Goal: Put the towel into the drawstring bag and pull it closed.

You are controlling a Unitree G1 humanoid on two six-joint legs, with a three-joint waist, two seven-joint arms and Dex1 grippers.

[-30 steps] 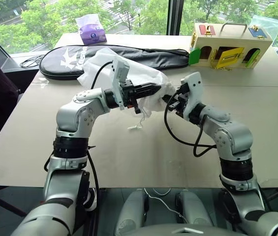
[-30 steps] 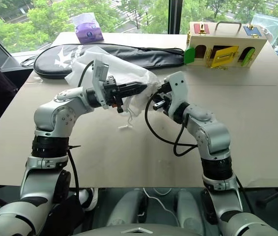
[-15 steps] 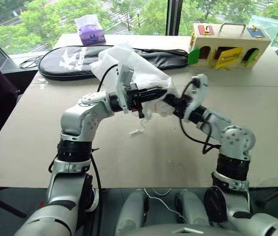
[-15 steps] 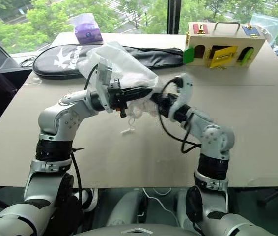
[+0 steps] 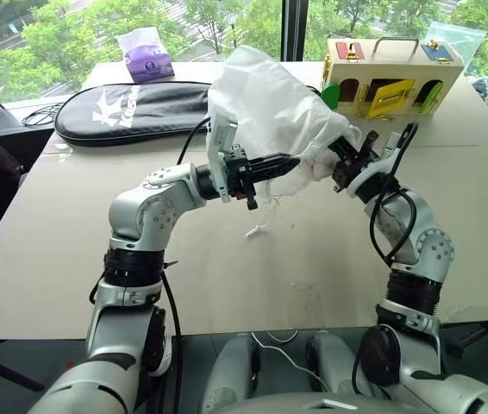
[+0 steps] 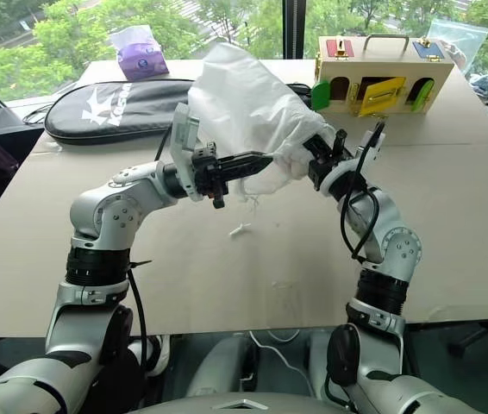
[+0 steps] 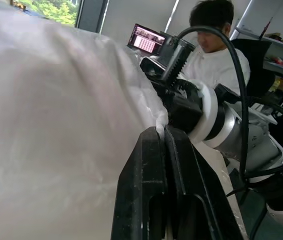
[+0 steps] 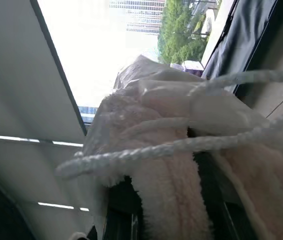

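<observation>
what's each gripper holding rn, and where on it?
Left gripper: shut on the bag's mouth edge. Right gripper: shut on the towel at the bag's mouth.

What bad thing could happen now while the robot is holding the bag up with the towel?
1. The bag hangs in the air between the left gripper and the right gripper. If one pinch slips, it may sag onto the table.
2. The towel sits at the right gripper, near the cords, so it could slide back out.
3. A loose cord end dangles and might catch.
</observation>
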